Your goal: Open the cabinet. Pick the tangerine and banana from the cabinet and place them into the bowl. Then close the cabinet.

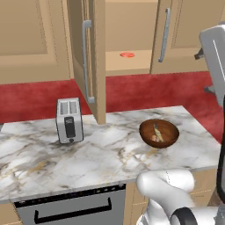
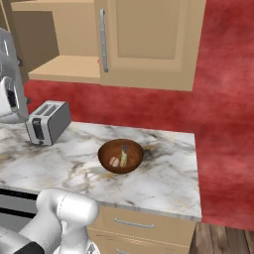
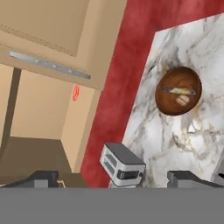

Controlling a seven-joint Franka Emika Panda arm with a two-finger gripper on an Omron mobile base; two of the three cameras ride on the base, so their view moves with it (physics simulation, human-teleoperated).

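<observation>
The cabinet point(image 1: 132, 30) has its left door point(image 1: 94, 57) swung out over the counter, while the right door point(image 1: 176, 30) is shut. The tangerine point(image 1: 127, 55) lies alone on the cabinet's shelf, and it is also the small orange-red disc point(image 3: 75, 92) in the hand view. The dark brown bowl point(image 1: 159, 132) stands on the marble counter with the banana point(image 1: 157, 132) lying inside it. My gripper point(image 3: 114, 178) is open and holds nothing. It is high up in front of the cabinet, well away from the tangerine. My arm point(image 1: 213, 48) rises at the right edge.
A silver toaster point(image 1: 69, 120) stands on the counter point(image 1: 110, 154) left of the open door. The open door's bar handle point(image 1: 87, 61) juts out above the counter. A red wall runs behind. A dark appliance front point(image 1: 66, 206) sits under the counter edge.
</observation>
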